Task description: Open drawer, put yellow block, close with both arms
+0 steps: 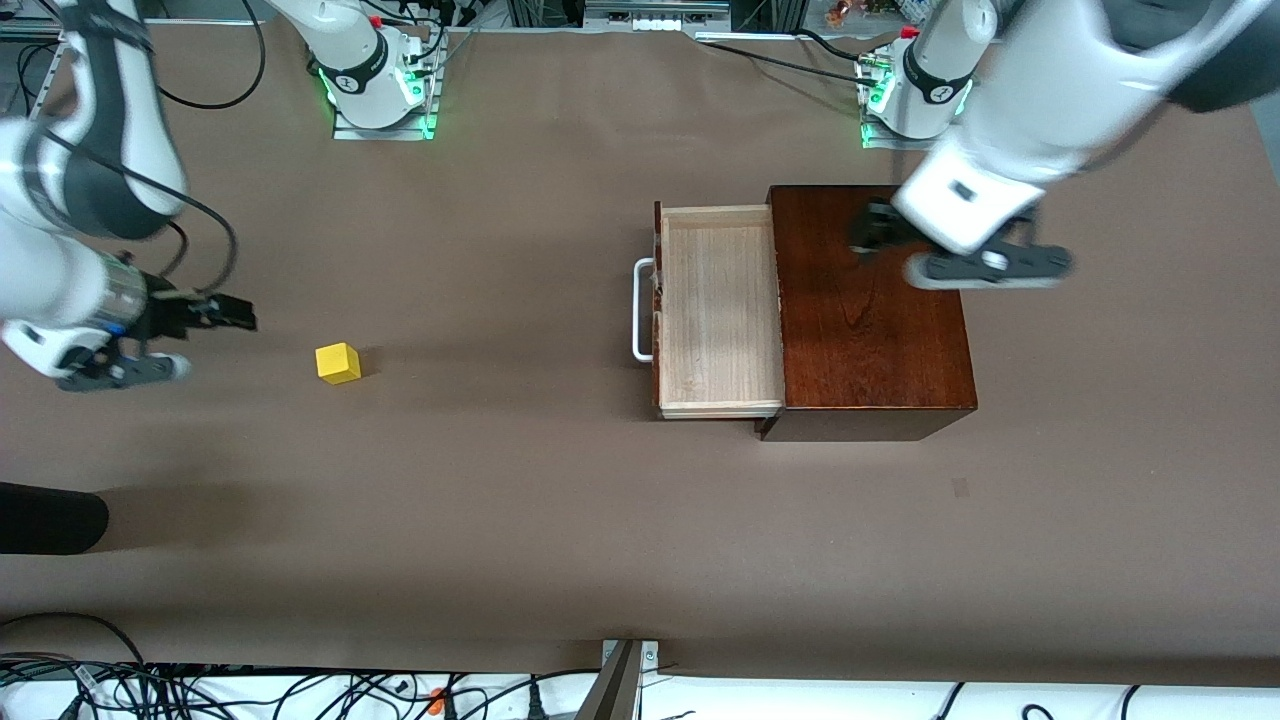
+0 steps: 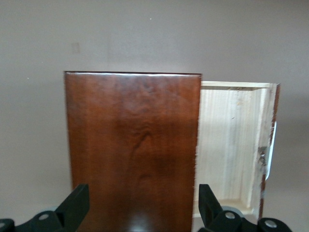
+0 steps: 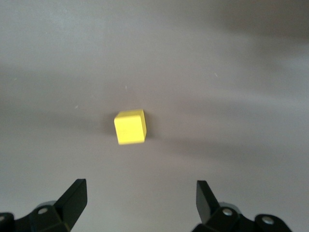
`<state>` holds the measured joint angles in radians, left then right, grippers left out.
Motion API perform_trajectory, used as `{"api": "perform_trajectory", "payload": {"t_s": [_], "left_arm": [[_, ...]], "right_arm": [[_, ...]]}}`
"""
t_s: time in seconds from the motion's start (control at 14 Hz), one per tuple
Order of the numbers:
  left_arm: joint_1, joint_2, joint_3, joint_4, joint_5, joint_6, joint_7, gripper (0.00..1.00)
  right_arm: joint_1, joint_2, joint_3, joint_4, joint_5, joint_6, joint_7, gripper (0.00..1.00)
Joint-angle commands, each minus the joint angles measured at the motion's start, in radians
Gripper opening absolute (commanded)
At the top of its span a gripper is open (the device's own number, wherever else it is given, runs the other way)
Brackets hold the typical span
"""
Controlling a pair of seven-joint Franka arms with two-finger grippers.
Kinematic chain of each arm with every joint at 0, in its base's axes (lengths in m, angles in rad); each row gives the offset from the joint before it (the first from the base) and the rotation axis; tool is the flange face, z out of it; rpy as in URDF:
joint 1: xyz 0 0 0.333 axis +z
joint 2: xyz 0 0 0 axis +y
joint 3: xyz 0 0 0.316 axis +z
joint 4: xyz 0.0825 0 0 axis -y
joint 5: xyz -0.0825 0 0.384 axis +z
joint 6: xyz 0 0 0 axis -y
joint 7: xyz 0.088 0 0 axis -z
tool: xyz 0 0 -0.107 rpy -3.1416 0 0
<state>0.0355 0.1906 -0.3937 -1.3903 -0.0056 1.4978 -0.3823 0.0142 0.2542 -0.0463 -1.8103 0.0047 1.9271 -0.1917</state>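
The box (image 1: 875,300) is being kept on the counter (image 1: 520,480) with its drawer (image 1: 718,310) pulled out, empty, ready for loading. Above the box, the left tool (image 1: 872,232) is being held apart. The right tool (image 1: 215,318), fingers apart, is being held near the yellow block (image 1: 338,363), which is lying on the counter toward the right arm's end.

Drawer (image 1: 718,310) juts from box (image 1: 870,300) toward the right arm's end; block (image 1: 338,363) well apart.

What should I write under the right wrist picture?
Open right gripper hovers over the yellow block on the brown table.
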Motion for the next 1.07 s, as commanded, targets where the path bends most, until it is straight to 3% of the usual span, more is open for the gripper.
{"api": "perform_trajectory", "payload": {"t_s": [0.0, 0.14, 0.36, 1.0], "left_arm": [[-0.074, -0.088, 0.227, -0.042, -0.066, -0.059, 0.198, 1.0], [-0.086, -0.108, 0.314, -0.053, -0.066, -0.077, 0.299, 1.0], [-0.135, -0.131, 0.435, -0.079, -0.065, -0.082, 0.382, 1.0], [-0.103, -0.129, 0.424, -0.122, -0.051, 0.033, 0.385, 1.0]], "right_arm": [[0.003, -0.004, 0.006, -0.169, 0.005, 0.215, -0.07, 1.0], [0.003, 0.029, 0.006, -0.266, 0.006, 0.405, -0.149, 1.0], [0.003, 0.054, 0.028, -0.308, 0.011, 0.478, -0.187, 1.0], [0.004, 0.145, 0.048, -0.314, 0.017, 0.509, -0.184, 1.0]]}}
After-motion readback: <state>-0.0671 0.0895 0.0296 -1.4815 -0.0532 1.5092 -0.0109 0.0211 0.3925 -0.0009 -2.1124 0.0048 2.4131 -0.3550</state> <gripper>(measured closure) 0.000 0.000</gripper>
